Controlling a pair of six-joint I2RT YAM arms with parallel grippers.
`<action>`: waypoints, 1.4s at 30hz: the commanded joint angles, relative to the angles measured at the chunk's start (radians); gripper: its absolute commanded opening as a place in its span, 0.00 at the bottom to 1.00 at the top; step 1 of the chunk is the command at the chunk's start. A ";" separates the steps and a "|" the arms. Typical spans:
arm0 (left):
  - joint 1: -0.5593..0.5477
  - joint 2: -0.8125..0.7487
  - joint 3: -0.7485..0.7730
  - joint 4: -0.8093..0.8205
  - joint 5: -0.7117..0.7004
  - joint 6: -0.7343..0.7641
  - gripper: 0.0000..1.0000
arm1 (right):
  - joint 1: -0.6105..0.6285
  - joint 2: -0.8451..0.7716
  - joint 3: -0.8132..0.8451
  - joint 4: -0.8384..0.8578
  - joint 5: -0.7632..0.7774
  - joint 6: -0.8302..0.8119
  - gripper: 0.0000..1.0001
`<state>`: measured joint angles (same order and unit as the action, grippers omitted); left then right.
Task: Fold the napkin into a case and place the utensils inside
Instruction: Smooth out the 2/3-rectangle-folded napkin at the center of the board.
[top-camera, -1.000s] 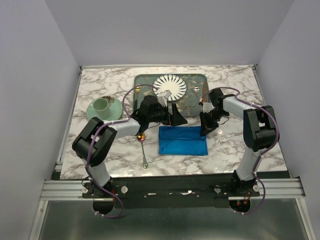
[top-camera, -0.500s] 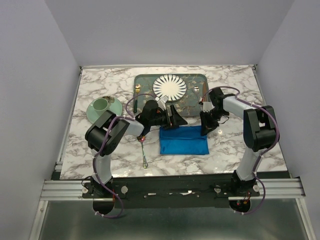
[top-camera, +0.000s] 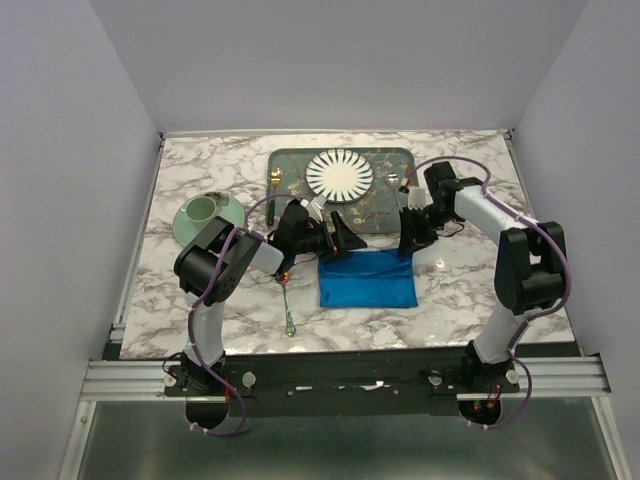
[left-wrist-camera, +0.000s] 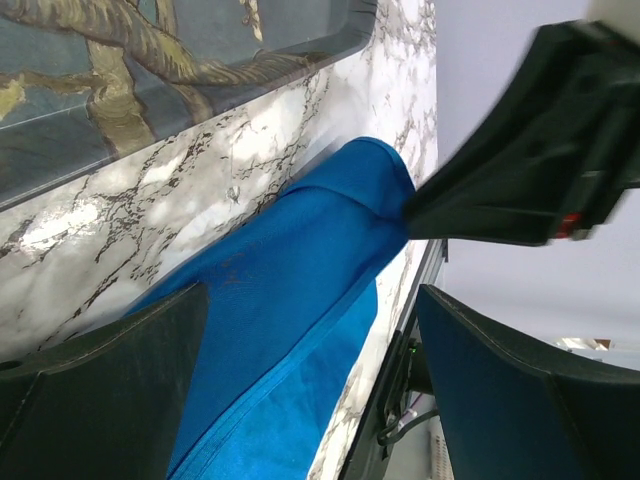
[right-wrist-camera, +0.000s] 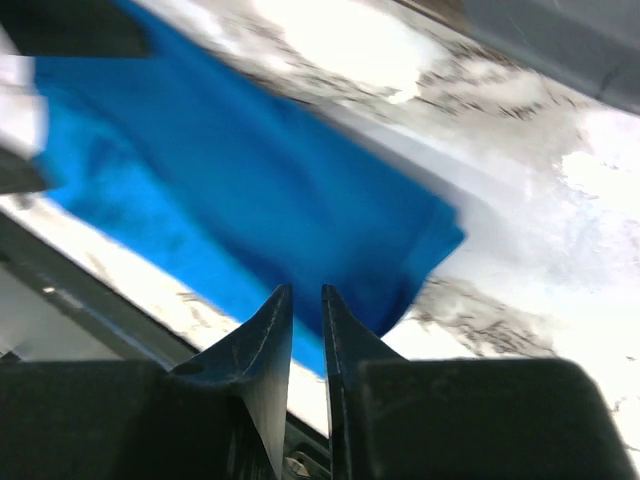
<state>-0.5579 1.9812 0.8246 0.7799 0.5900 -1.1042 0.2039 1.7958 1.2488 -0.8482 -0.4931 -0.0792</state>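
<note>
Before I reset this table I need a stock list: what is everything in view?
table: one, white-grey marble, under everything
tray: one, grey-green patterned, far centre
plate: one, white with dark stripes, on the tray
gold utensil: one, tray's left side, kind unclear
cup: one, mint green, on the saucer
saucer: one, mint green, far left
napkin: one, bright blue, folded, near centre
spoon: one, silvery handle, left of the napkin
left hand: open, over the napkin's far left corner
right hand: nearly shut, empty, at the napkin's far right corner

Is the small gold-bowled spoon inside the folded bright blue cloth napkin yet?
No, the spoon lies on the marble table left of the napkin.
</note>
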 joint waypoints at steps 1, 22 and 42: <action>0.003 0.007 -0.027 -0.027 -0.038 0.014 0.99 | 0.003 -0.098 0.047 0.040 -0.214 0.076 0.29; 0.003 -0.001 -0.035 -0.082 -0.056 0.052 0.99 | 0.012 0.169 -0.115 0.259 -0.285 0.338 0.27; 0.006 0.004 -0.033 -0.077 -0.050 0.049 0.99 | -0.083 -0.029 -0.178 0.319 -0.605 0.357 0.28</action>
<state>-0.5575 1.9766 0.8169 0.7788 0.5835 -1.0874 0.1356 1.8530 1.1221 -0.5728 -0.9871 0.2607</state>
